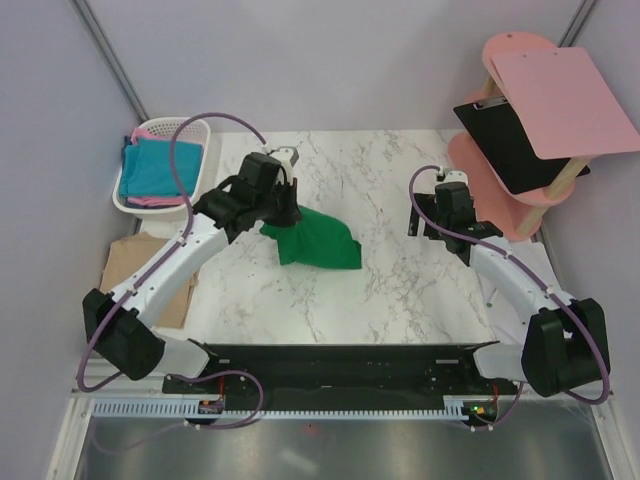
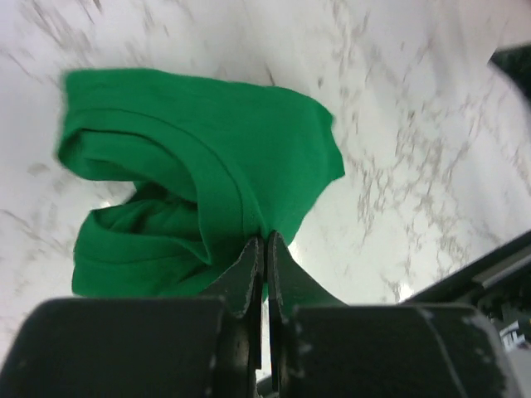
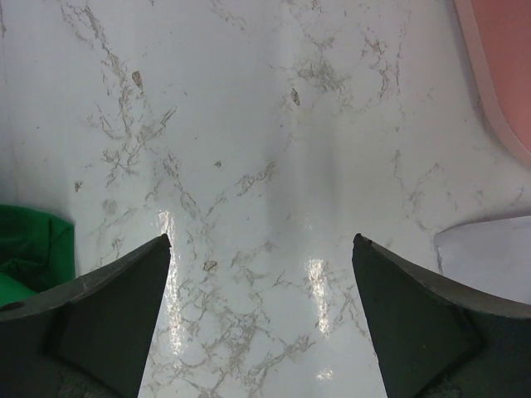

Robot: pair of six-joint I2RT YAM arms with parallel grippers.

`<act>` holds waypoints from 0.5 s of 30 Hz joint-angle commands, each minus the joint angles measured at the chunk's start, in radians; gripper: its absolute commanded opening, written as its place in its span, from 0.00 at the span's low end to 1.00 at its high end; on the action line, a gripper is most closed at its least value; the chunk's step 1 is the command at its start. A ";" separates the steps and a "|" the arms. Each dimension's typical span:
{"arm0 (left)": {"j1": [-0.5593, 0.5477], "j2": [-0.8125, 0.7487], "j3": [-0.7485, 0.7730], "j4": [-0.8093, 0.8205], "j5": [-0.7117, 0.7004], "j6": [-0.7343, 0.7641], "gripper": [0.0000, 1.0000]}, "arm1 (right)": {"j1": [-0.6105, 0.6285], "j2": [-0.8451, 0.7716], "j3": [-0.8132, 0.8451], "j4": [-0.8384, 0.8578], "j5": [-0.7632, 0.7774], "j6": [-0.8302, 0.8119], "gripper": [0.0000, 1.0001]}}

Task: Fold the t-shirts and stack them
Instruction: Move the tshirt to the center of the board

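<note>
Presently, the green t-shirt (image 1: pixel 315 243) hangs from the raised left gripper, left of centre over the marble tabletop (image 1: pixel 400 300). The left gripper (image 1: pixel 287 207) is at the shirt's upper left end. In the left wrist view its jaws are pressed together on a fold of the green cloth, next to a ribbed hem or collar band. The cloth spreads away from that grip in loose rolls. The gripped end is clear of the surface.

The right gripper (image 1: pixel 441 218) is over bare marble on the right half of the tabletop, well apart from the shirt. Its jaws stand wide apart with nothing between them. In the right wrist view only an edge of the green cloth shows at the left margin, and a white paper sheet (image 3: pixel 489 249) lies at the right margin.

A white basket (image 1: pixel 200 135) stands off the far left corner of the tabletop. It holds a teal t-shirt (image 1: pixel 155 170) lying on top of a pink t-shirt (image 1: pixel 148 132). A tan t-shirt (image 1: pixel 130 265) lies flat beside the tabletop's left edge, partly under the left arm. A pink stand (image 1: pixel 530 90) at the far right carries a black clipboard (image 1: pixel 510 145).
</note>
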 commanded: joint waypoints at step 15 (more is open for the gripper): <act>-0.199 -0.349 -0.515 0.035 -0.211 -0.333 1.00 | -0.002 0.070 -0.021 0.054 -0.075 0.036 0.98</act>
